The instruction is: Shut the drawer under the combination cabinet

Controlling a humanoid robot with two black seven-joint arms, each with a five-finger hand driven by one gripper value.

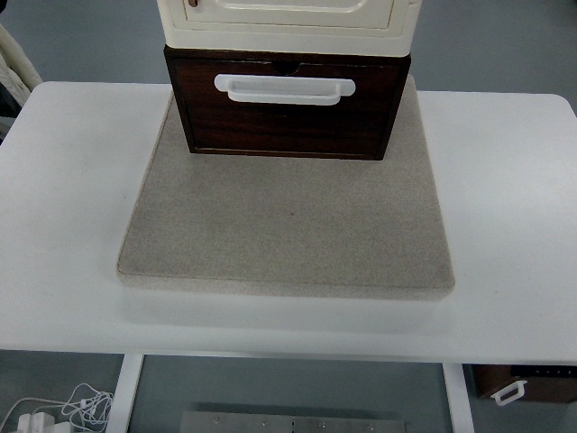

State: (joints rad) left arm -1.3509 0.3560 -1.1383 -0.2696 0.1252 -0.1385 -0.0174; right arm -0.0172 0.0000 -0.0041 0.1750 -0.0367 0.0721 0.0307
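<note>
While neither robot hand shows, so you cannot tell its state, the dark wooden drawer is shut beneath the cream cabinet.

A mat lies mid-surface, reaching toward the near edge, and at its far edge stands the drawer with the cabinet on top.
</note>
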